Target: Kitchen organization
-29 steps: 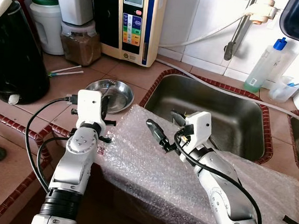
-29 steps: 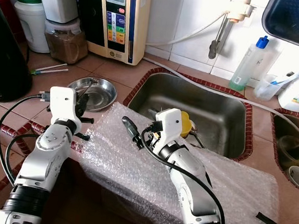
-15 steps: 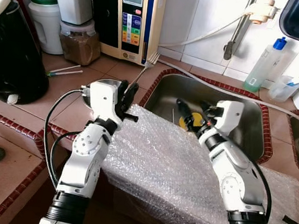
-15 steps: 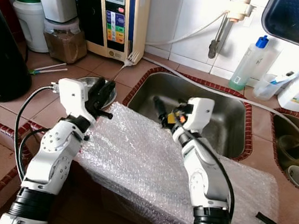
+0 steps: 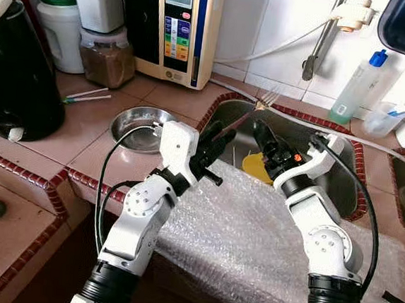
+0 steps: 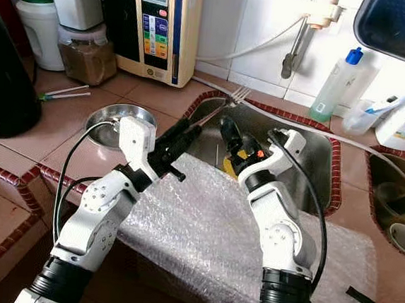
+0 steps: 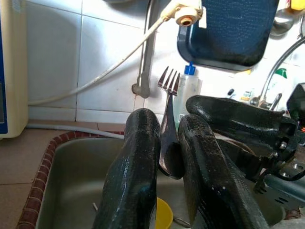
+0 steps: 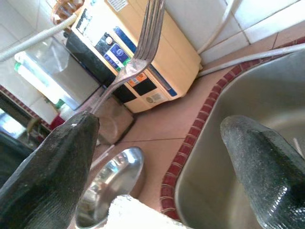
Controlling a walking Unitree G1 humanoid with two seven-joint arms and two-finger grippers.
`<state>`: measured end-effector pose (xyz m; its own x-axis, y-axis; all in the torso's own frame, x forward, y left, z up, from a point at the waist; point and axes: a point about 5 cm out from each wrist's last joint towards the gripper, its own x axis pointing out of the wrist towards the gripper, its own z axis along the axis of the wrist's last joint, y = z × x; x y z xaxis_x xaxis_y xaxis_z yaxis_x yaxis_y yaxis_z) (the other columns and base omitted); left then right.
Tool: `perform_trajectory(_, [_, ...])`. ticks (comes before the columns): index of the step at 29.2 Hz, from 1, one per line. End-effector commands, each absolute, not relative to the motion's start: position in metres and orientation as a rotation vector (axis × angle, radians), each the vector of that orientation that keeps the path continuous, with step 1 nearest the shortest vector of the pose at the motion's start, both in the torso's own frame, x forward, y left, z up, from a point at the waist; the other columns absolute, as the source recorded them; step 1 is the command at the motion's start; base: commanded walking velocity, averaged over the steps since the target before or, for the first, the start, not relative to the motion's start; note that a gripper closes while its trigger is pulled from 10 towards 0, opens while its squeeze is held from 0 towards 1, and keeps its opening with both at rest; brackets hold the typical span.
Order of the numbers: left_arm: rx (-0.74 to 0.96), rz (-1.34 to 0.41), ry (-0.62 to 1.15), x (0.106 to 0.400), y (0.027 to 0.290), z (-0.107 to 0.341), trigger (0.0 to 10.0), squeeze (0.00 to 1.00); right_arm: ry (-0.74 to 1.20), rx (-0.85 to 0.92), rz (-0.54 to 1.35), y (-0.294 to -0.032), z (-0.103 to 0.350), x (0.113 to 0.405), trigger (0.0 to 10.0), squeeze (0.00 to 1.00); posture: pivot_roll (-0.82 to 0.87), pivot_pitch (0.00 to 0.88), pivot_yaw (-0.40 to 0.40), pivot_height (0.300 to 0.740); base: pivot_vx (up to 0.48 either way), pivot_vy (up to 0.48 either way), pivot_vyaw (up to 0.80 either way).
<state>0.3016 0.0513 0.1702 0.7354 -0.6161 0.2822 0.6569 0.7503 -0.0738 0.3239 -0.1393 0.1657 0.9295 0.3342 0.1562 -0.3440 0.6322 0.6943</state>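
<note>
One fork (image 7: 167, 119) in left gripper (image 7: 164, 157)

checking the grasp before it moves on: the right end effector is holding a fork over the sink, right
Not quite: the left end effector is holding the fork over the sink. The left wrist view shows its fingers clamped on the handle. The right end effector is open.

Tiled counter (image 5: 62, 132) w/ steel bowl (image 5: 142, 126), bubble wrap (image 5: 251, 241).
</note>
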Motion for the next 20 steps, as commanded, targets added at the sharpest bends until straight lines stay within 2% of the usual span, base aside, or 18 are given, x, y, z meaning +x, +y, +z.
perform_trajectory(1, [-0.155, -0.746, -0.257, 0.302, 0.046, 0.174, 0.0, 0.0, -0.07, 0.881, 0.438, -0.14, 0.182, 0.324, 10.0, 0.0, 0.05, 0.0, -0.049, 0.74, 0.0, 0.0, 0.0])
perform_trajectory(11, [-0.153, -0.792, -0.249, 0.296, 0.041, 0.172, 0.0, 0.0, -0.047, 0.925, 0.542, -0.129, 0.187, 0.325, 10.0, 0.0, 0.06, 0.0, -0.054, 0.74, 0.0, 0.0, 0.0])
perform_trajectory(17, [-0.173, -0.814, -0.271, 0.295, 0.037, 0.178, 0.0, 0.0, -0.021, 0.93, 0.542, -0.124, 0.184, 0.329, 10.0, 0.0, 0.06, 0.0, -0.054, 0.74, 0.0, 0.0, 0.0])
perform_trajectory(18, [-0.173, -0.818, -0.271, 0.294, 0.037, 0.178, 0.0, 0.0, -0.024, 0.927, 0.539, -0.124, 0.184, 0.33, 4.9, 0.0, 0.06, 0.0, -0.054, 0.74, 0.0, 0.0, 0.0])
perform_trajectory(19, [-0.173, -0.818, -0.271, 0.294, 0.037, 0.178, 0.0, 0.0, -0.024, 0.927, 0.539, -0.124, 0.184, 0.33, 4.9, 0.0, 0.06, 0.0, -0.054, 0.74, 0.0, 0.0, 0.0])
perform_trajectory(20, [-0.171, -0.821, -0.27, 0.294, 0.037, 0.178, 0.0, 0.0, -0.031, 0.928, 0.528, -0.124, 0.185, 0.333, 0.0, 0.0, 0.06, 0.0, -0.055, 0.74, 0.0, 0.0, 0.0])
